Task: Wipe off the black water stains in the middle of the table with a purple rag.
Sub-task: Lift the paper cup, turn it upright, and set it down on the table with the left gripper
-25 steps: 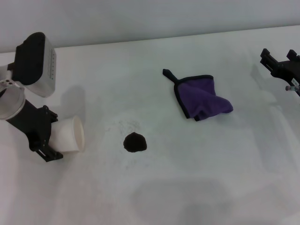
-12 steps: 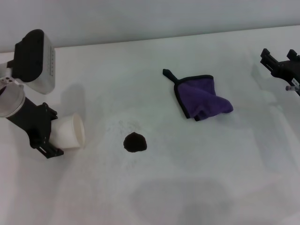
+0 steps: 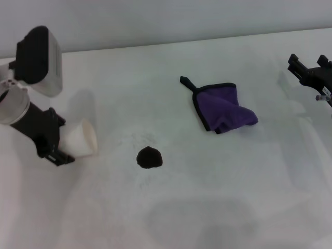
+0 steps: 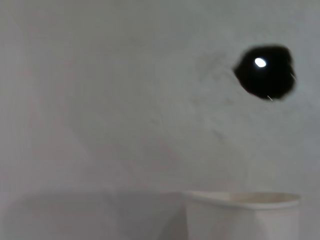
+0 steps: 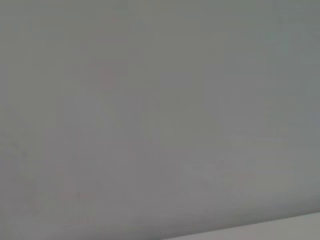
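The black water stain (image 3: 149, 157) is a small round dark blot on the white table (image 3: 218, 197), left of centre; in the left wrist view the stain (image 4: 265, 71) glints with a light spot. The purple rag (image 3: 224, 108), edged in black, lies crumpled to the stain's upper right, untouched. My left gripper (image 3: 66, 144) is at the left, shut on a white paper cup (image 3: 84, 137) that is tipped with its mouth toward the stain; the cup's rim (image 4: 242, 200) shows in the left wrist view. My right gripper (image 3: 306, 72) hangs at the far right edge, away from the rag.
The table's far edge (image 3: 171, 45) runs across the top of the head view. The right wrist view shows only a plain grey surface.
My left arm has lifted and turned the cup, shifting it slightly up and right with its mouth tilted further. The rag, the stain and the right arm have not moved.
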Motion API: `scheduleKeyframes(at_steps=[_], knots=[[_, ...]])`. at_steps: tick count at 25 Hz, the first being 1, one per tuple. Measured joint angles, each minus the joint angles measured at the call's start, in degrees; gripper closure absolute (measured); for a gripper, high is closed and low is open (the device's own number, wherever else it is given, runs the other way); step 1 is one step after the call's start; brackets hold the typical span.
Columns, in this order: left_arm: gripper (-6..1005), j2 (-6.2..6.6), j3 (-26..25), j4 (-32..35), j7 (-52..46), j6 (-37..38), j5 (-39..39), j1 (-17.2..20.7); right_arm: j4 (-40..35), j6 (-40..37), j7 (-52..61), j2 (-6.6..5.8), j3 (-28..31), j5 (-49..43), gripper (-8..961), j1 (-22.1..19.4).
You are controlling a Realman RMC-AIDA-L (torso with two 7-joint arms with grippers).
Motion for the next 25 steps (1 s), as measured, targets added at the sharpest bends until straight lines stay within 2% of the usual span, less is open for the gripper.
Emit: scheduleKeyframes(at_steps=[5, 13, 17, 20, 25], knots=[[315, -0.06, 0.0, -3.7, 0.3, -0.6, -10.2, 1.0, 0.0, -0.1, 0.0, 0.02, 0.0, 0.1, 82, 0.1], [364, 0.03, 0.0, -6.2, 4.5, -0.1, -32.8, 7.1, -0.3, -0.5, 0.0, 0.02, 0.0, 0.2, 82, 0.2], [387, 0.03, 0.0, -3.8, 9.0, 0.3, -47.6, 13.1, -0.4, -0.8, 0.0, -0.03, 0.0, 0.2, 83, 0.1], [412, 0.10, 0.0, 0.9, 14.5, 0.1, -58.5, 18.9, -0.4, -0.8, 0.0, -0.07, 0.0, 0.2, 83, 0.1], [444, -0.01, -0.1, 8.7, 23.5, -1.1, -71.9, 27.3, -0.5, -0.8, 0.0, -0.07, 0.0, -0.1, 83, 0.1]])
